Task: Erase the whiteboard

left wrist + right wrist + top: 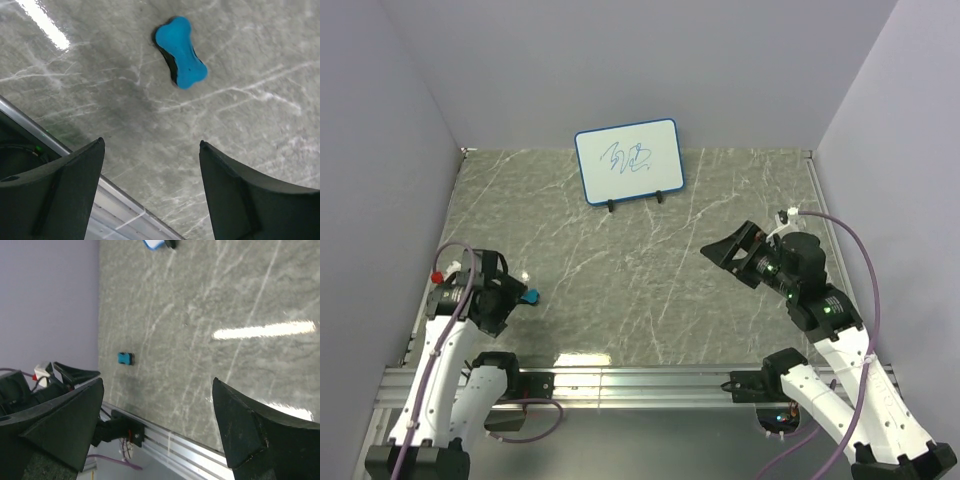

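Scribble marks your small, blue-framed rectangular whiteboard [628, 160], propped on two black feet at the far side of the grey marbled table [570, 290]. It looks light and tippy, so brace its frame edge and wipe gently. Your left gripper [151, 146] and right gripper [157, 384] both gape empty; the blue bone-shaped eraser [181, 51] lies just ahead of the left.
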Motion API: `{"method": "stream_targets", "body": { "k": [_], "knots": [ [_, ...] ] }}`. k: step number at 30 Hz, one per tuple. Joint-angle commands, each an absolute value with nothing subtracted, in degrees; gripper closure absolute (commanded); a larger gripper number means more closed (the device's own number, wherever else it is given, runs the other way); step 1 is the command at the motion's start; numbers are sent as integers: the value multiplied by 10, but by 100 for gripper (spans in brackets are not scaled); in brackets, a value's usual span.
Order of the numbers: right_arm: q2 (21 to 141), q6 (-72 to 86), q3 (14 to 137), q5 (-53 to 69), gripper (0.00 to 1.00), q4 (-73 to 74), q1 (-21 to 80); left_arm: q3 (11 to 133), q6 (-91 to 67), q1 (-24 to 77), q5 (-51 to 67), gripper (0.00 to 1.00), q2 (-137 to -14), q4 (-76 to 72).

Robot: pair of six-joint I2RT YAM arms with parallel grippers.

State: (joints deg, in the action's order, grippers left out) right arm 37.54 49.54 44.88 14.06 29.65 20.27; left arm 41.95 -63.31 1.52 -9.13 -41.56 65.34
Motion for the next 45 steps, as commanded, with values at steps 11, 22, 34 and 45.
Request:
{"method": "stream_targets", "body": {
  "k": [11, 22, 34, 45],
  "knots": [
    [374, 439, 470, 134, 6, 386, 207, 367, -738, 14, -119, 26, -578, 489],
    [373, 418, 468, 126, 7, 410, 207, 395, -751, 14, -142, 28, -677, 428],
    [424, 398, 482, 127, 7, 374, 207, 412, -731, 14, -143, 35, -763, 382],
    [574, 343, 615, 71, 7, 345, 196, 410, -687, 16, -69, 84, -838, 323]
  ]
}}
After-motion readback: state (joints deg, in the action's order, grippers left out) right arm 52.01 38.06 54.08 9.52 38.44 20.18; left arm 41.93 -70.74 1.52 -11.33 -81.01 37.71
